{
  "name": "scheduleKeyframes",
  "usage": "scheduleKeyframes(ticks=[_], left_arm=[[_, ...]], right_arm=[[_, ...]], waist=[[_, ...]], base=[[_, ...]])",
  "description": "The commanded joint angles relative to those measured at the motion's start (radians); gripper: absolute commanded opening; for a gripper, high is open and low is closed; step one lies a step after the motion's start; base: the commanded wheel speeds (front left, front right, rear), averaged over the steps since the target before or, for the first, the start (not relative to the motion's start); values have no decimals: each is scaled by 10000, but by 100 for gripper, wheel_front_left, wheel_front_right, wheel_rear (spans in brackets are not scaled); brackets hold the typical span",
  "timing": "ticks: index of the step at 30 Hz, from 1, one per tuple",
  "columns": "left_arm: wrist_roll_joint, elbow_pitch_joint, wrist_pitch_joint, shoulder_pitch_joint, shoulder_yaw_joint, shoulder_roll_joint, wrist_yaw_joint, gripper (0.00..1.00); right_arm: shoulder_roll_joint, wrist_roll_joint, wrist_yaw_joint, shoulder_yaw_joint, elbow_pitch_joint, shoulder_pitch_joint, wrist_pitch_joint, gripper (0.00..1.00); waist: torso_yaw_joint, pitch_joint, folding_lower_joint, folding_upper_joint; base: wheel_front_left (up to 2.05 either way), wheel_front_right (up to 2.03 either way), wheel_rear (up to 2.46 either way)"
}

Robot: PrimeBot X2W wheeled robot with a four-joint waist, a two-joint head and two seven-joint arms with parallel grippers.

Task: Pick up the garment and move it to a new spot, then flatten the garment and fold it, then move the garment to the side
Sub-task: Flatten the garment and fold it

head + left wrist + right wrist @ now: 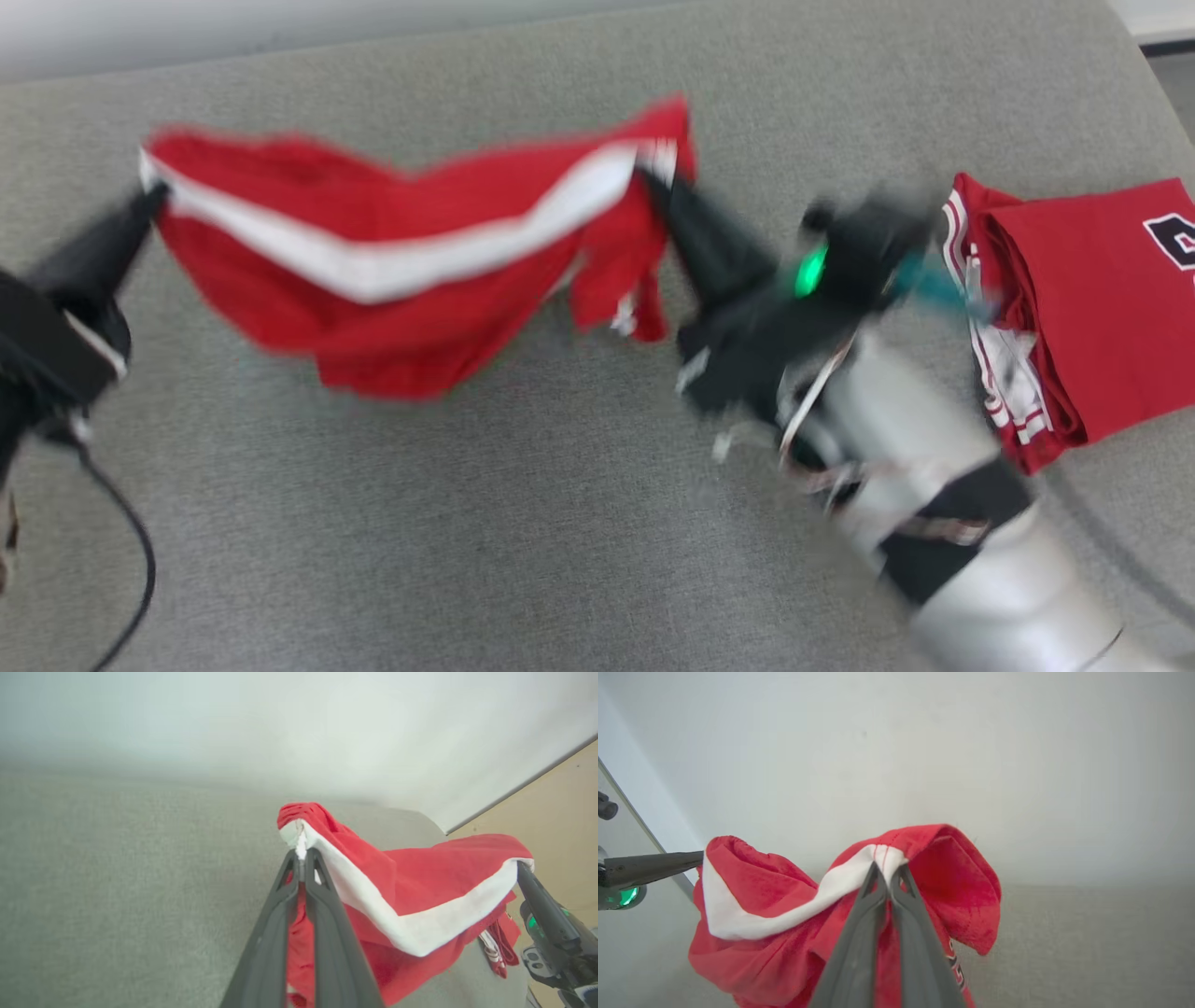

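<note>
The garment (411, 252) is red with a broad white band and hangs stretched between my two grippers above the grey cushion (523, 523). My left gripper (154, 194) is shut on its left end at the white band, shown close in the left wrist view, garment (411, 891) draped to the right of the left gripper (302, 856). My right gripper (651, 177) is shut on the garment's right end. In the right wrist view the right gripper (886, 868) pinches the white band of the garment (784, 933), and the middle sags low.
A second red garment (1092, 317), folded, with white trim and a dark print, lies at the right edge of the cushion. A black cable (121, 560) hangs at the lower left. A pale wall (280, 28) runs behind the cushion.
</note>
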Motion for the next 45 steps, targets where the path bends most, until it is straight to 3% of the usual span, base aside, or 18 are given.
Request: scheduleKeyframes(ticks=[1, 9, 14, 17, 27, 33, 39, 45], left_arm=[[-90, -21, -211, -445, 70, -192, 8, 0], [245, 244, -683, -2174, -77, -776, 337, 0], [403, 612, -1043, -2824, -342, -1313, 350, 0], [581, 868, -1132, -2677, -546, -1344, 263, 0], [752, 1305, -1485, -812, -986, -1487, 183, 0], [774, 519, -2443, 838, -838, -1898, 341, 0], [1144, -127, -3393, 2774, -1000, -2343, 559, 0], [1330, -176, -3946, 3943, -1286, -2737, 620, 0]], right_arm=[[-183, 283, -27, -126, -175, -533, 385, 0], [-479, 1191, -27, -727, -584, -2441, 1545, 0], [-540, 780, -27, -1007, -51, -2854, 1802, 0], [-405, 535, -27, -1240, 466, -2498, 2001, 0], [-303, -126, -27, -1508, 1468, -836, 1941, 0], [-536, -163, -27, -1906, 766, 212, 1920, 0], [-719, -415, -27, -2754, -306, 2015, 2724, 0], [-381, -769, -27, -3625, -820, 3431, 3154, 0]], waist=[[-123, 202, 0, 0], [-198, 752, 0, 0], [-194, 964, 0, 0], [-188, 1004, 0, 0], [147, 765, 0, 0], [450, 206, 0, 0], [787, -432, 0, 0], [1015, -851, 0, 0]], base=[[0, 0, 0], [0, 0, 0], [0, 0, 0], [0, 0, 0], [0, 0, 0], [0, 0, 0], [0, 0, 0], [0, 0, 0]])
